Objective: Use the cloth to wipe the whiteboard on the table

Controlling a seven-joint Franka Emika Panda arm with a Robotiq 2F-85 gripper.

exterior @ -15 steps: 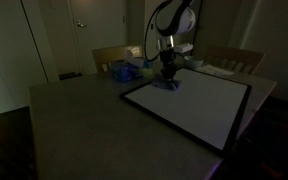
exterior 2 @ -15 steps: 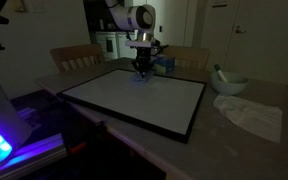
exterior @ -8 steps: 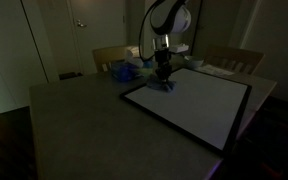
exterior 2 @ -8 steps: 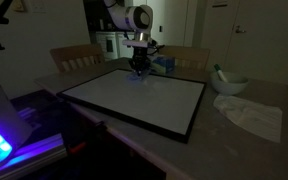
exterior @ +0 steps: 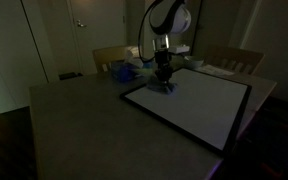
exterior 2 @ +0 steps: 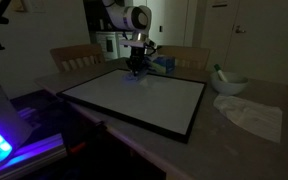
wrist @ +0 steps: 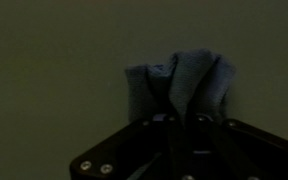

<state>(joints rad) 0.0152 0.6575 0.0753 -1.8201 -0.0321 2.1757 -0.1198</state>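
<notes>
the tool was clenched on the small soft blue-purple cloth, holding it bunched against the large flat white board with a thin black frame, close to the board's far edge on the grey-brown bench. risks, as i judged them: the wad could drag out of the pinch under a hard stroke, snag on the frame just beside it, or push the loose board across the bench.

**Cloth on Whiteboard, Under Hand**

The whiteboard lies flat on the bench. The hand stands over the board near its far edge, with the cloth beneath it, on the board. A bundle sits behind the board, and a bowl beside it.
</notes>
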